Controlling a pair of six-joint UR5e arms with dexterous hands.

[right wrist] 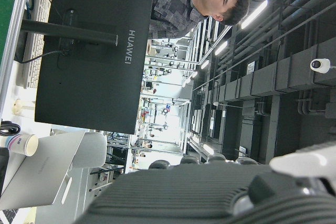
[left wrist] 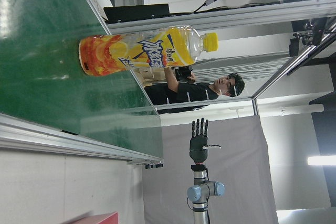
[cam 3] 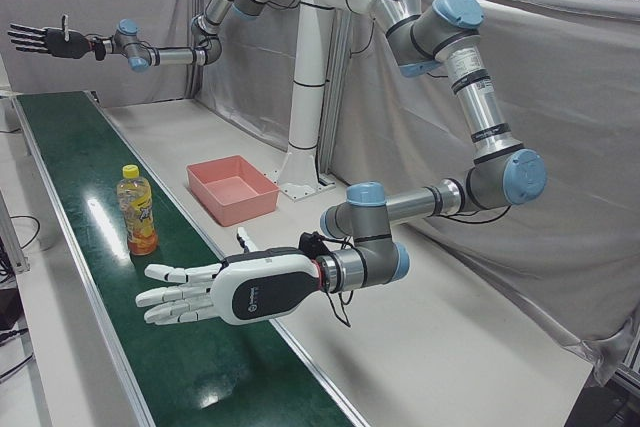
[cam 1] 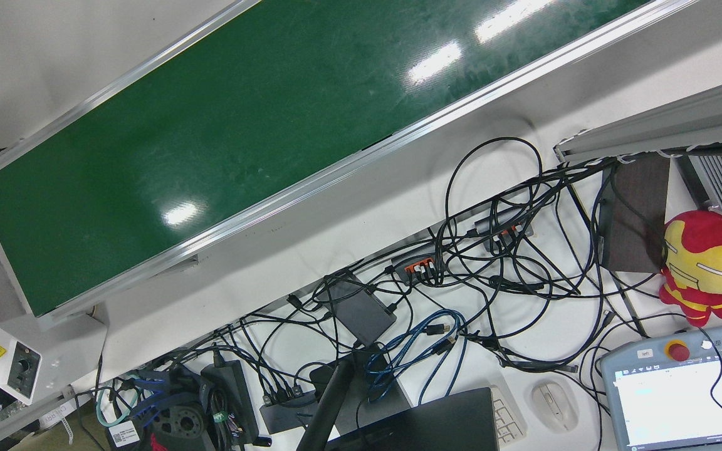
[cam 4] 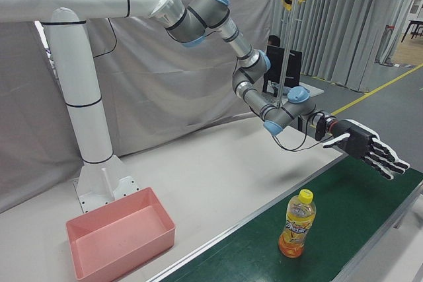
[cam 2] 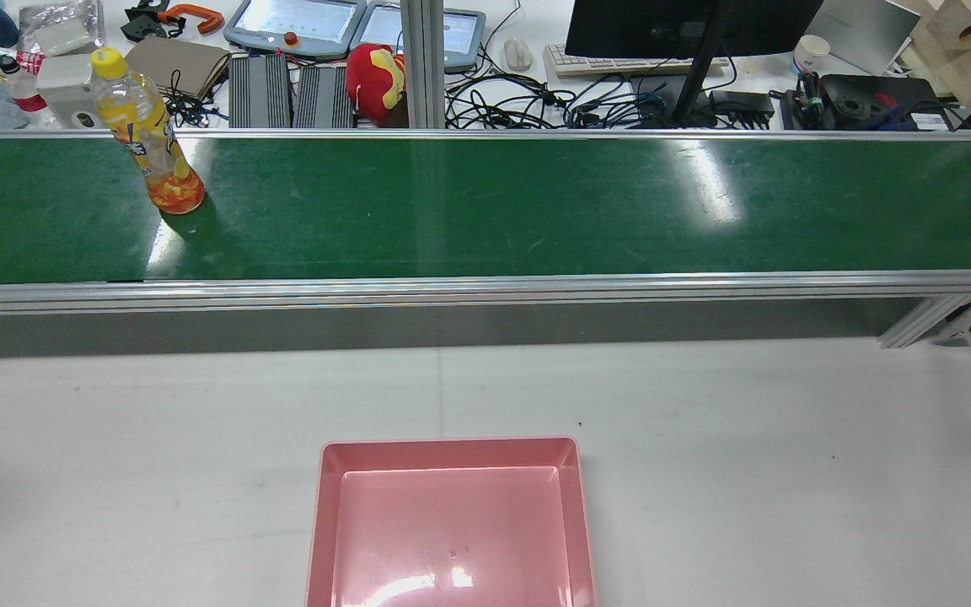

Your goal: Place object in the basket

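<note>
Left hand [cam 3: 215,292]: it is hovering flat over the green conveyor belt [cam 3: 70,177] with its fingers [cam 3: 170,273] stretched straight and fanned apart. It is gripping nothing and touching nothing. In the right-front view the same hand is reaching out over the belt, above and to one side of the bottle, with clear air between them.

Right hand [cam 3: 45,40]: it is hanging high beyond the far end of the belt, fingers extended and parted, also holding nothing. The left hand view is showing it in the distance, fingers straight.

Task object: the bottle [cam 3: 137,210], a clear plastic one with orange drink and a yellow cap, is standing upright on the belt. It is sitting near the left hand but apart from it. In the rear view it is appearing toward the left end of the belt.

Basket [cam 2: 452,443]: the pink basket is resting on the white table [cam 2: 789,472] on the robot's side of the belt, well apart from the bottle and both hands.

Surroundings: cables, monitors and a red and yellow plush toy [cam 1: 706,266] are cluttering the desk beyond the belt.
</note>
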